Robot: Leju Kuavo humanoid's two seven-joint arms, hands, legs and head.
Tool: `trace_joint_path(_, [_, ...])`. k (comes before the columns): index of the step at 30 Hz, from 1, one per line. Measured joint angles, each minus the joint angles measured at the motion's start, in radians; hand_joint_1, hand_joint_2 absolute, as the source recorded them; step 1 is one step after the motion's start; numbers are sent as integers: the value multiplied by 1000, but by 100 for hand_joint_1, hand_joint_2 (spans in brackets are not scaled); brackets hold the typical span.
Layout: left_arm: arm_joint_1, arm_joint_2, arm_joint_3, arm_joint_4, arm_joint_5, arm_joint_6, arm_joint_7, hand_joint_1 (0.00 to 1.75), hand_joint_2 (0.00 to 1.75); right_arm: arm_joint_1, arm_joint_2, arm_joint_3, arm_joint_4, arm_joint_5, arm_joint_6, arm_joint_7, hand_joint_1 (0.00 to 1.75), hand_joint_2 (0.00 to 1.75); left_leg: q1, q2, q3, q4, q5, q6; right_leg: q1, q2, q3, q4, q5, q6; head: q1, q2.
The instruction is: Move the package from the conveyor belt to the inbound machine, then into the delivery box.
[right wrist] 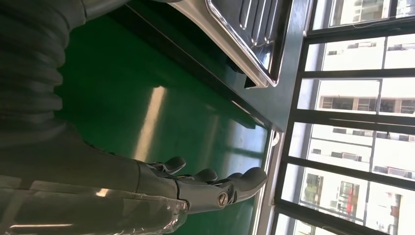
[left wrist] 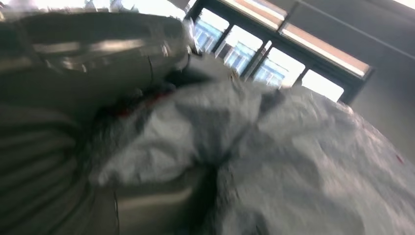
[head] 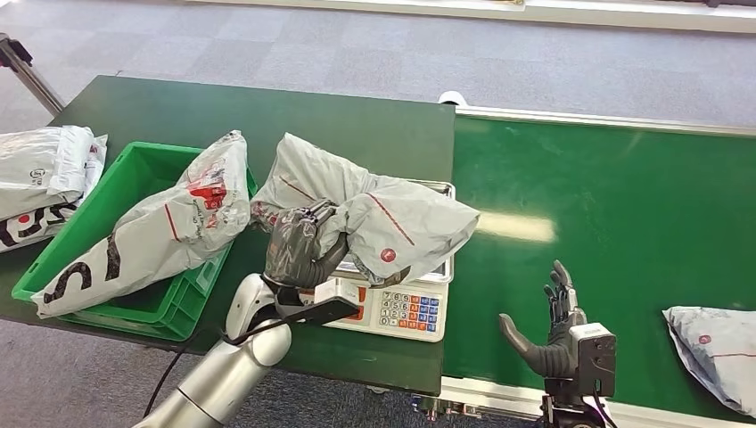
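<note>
A crumpled grey package (head: pixel 392 218) with red marks is held up above the steel pan of the inbound machine, a weighing scale with a keypad (head: pixel 401 312). My left hand (head: pixel 299 245) grips the package's near left end, with its fingers curled into the plastic. In the left wrist view the package (left wrist: pixel 293 161) presses close against the hand's cover (left wrist: pixel 34 161). The green delivery box (head: pixel 147 152) stands left of the scale, with another grey package (head: pixel 160 232) lying across it. My right hand (head: pixel 553 330) hovers open over the green conveyor belt (head: pixel 606 205), fingers spread (right wrist: pixel 205 188) and holding nothing.
One more grey package (head: pixel 718 352) lies on the belt at the near right edge. Further grey packages (head: pixel 45 178) are heaped at the far left of the dark green table (head: pixel 267 107). The scale's steel pan (right wrist: pixel 244 29) shows beyond the belt (right wrist: pixel 127 98) in the right wrist view.
</note>
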State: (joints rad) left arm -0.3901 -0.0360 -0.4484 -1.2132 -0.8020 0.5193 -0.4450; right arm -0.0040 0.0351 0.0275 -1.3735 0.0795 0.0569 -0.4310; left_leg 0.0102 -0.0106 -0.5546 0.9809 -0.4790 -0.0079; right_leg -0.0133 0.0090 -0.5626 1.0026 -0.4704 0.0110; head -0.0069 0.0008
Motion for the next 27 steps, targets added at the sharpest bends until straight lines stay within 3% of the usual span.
trace_joint_path(3, [12, 0, -5, -50, -28, 107, -112, 175, 175, 3, -5, 0, 0, -12, -6, -6, 0, 175, 0, 0, 0, 0, 0, 0, 0, 0, 0, 0, 0, 0, 0, 0])
trace_joint_path(8, [59, -15, -7, -223, -112, 132, -235, 175, 175, 16, -19, 0, -5, -32, -18, -15, 0, 175, 0, 0, -1, 0, -1, 0, 0, 0, 0, 0, 0, 0, 0, 0])
trace_joint_path(13, [105, -39, 10, -439, -265, 132, -250, 175, 175, 35, -27, 0, -19, -37, -27, -19, 0, 175, 0, 0, -1, 0, -1, 0, 0, 0, -1, 0, 0, 0, 0, 0])
trace_joint_path(17, [117, -54, 46, -539, -358, 132, -252, 175, 175, 44, -30, 0, -29, -38, -34, -19, 0, 175, 0, 0, -1, 0, -1, 0, 0, 0, 0, 0, 0, 0, 0, 0])
trace_joint_path(22, [124, -85, 184, -627, -471, 132, -252, 175, 175, 64, -31, -4, -49, -33, -43, -18, 0, 175, 0, 0, 0, 0, 0, 0, 0, 0, 0, 0, 0, 0, 0, 0])
trace_joint_path(25, [127, -111, 322, -662, -531, 132, -243, 175, 175, 79, -27, -7, -63, -19, -51, -15, 0, 175, 0, 0, 0, 0, 0, 0, 0, 0, 0, 0, 0, 0, 0, 0])
trace_joint_path(27, [127, -124, 425, -663, -576, 132, -188, 175, 175, 85, -23, -8, -69, -9, -56, -15, 0, 175, 0, 1, 0, 0, 0, 0, 0, 0, 0, 0, 0, 0, 0, 0])
